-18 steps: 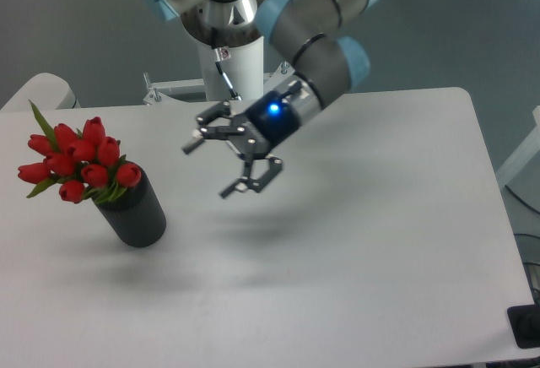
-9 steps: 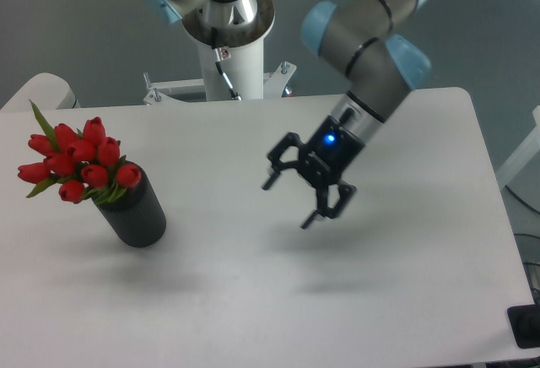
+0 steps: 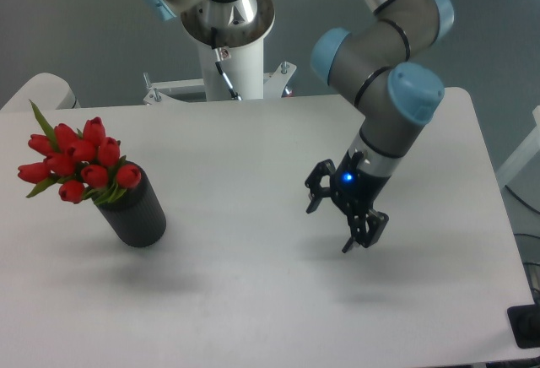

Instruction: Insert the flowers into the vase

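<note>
The flowers (image 3: 74, 165) stand in the vase (image 3: 135, 210), red heads and leaves spilling over its rim, at the left of the white worktop (image 3: 253, 300). Well apart to the right, the claw (image 3: 337, 219) hangs above the worktop, jaws spread, holding nothing.

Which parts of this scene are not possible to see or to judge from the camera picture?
- Stems of the flowers: hidden inside the vase; their depth is unknown.
- Height of the gripper above the table: the single fixed camera view does not settle it.
- Black object at the lower right: cut off by the picture's edge.
- Upper arm links: cut off by the top edge.
</note>
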